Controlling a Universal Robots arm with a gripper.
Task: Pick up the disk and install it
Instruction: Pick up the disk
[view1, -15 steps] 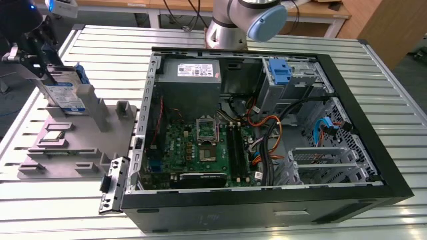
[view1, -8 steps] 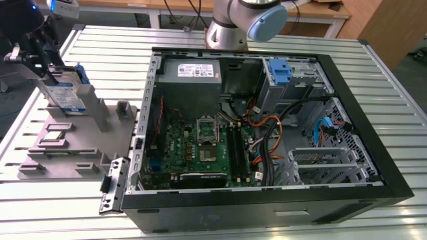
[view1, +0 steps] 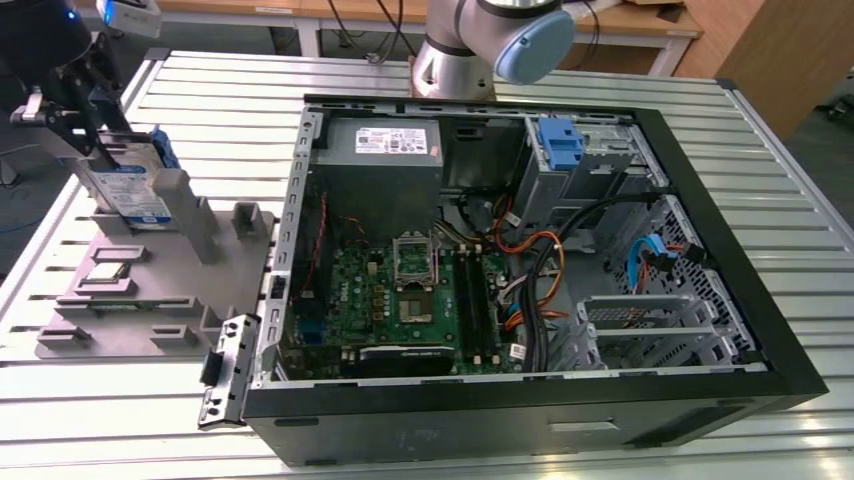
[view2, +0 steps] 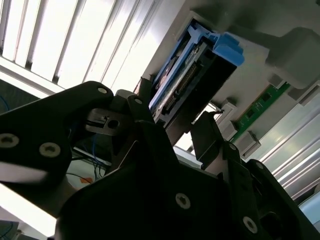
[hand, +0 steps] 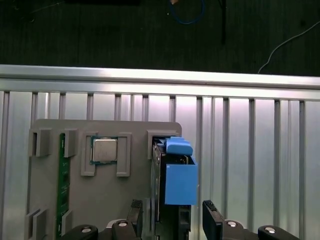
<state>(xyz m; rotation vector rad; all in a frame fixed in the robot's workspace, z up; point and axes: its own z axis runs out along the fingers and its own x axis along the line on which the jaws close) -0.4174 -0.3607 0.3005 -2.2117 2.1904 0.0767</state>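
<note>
Exterior view shows you a slatted worktop (view1: 774, 150) with an open case (view1: 467, 430). First wrist view adds dark floor (hand: 100, 30) and the pincer (hand: 172, 206) released, straddling the disk (hand: 180, 182).

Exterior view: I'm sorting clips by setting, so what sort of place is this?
Likely a robotics lab's PC-assembly bench: an open desktop computer case lies on a slatted metal table, a grey fixture tray beside it holds the disk upright, and a robot arm's base stands behind the case.
</note>
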